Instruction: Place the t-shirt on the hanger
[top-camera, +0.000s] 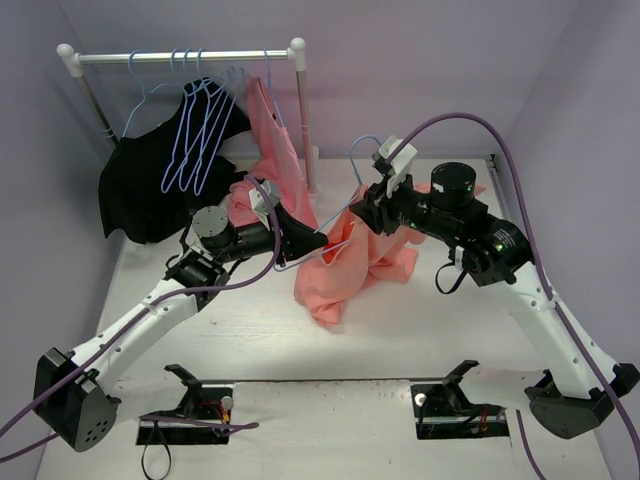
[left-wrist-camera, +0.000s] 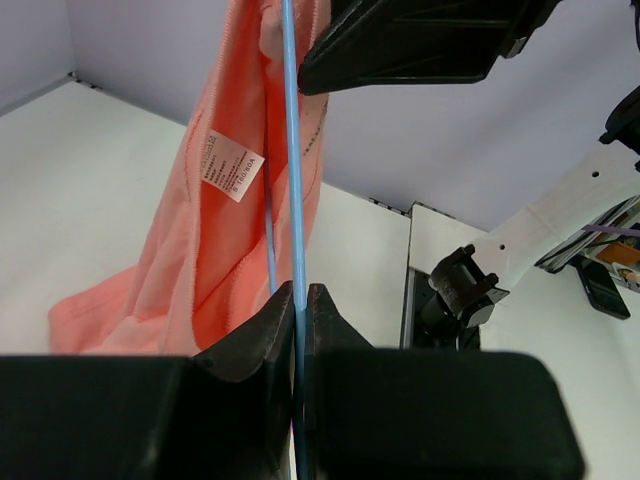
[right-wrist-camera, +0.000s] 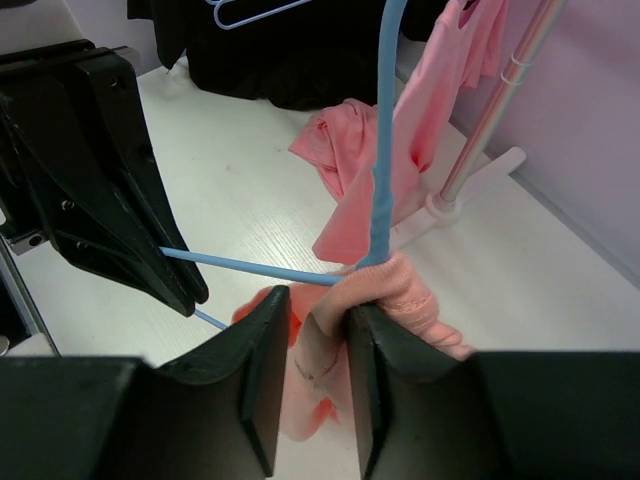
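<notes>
The salmon-pink t-shirt (top-camera: 345, 270) hangs limp above the table's middle between my two grippers. The light-blue hanger (top-camera: 361, 150) runs through its collar, with the hook standing up above it. My left gripper (top-camera: 312, 235) is shut on the hanger's straight wire (left-wrist-camera: 292, 150), seen pinched between its fingertips in the left wrist view (left-wrist-camera: 300, 292). My right gripper (top-camera: 358, 215) is at the collar (right-wrist-camera: 400, 290). Its jaws stand narrowly apart with a fold of the shirt between them (right-wrist-camera: 315, 305), and the collar bunches over one fingertip at the hanger's neck (right-wrist-camera: 380, 150).
A metal rack (top-camera: 185, 57) with white caps stands at the back left, holding several blue hangers (top-camera: 195, 130), a black garment (top-camera: 140, 190) and a second pink garment (top-camera: 275, 140). More pink cloth (top-camera: 243, 200) lies heaped at its foot. Walls close in on both sides.
</notes>
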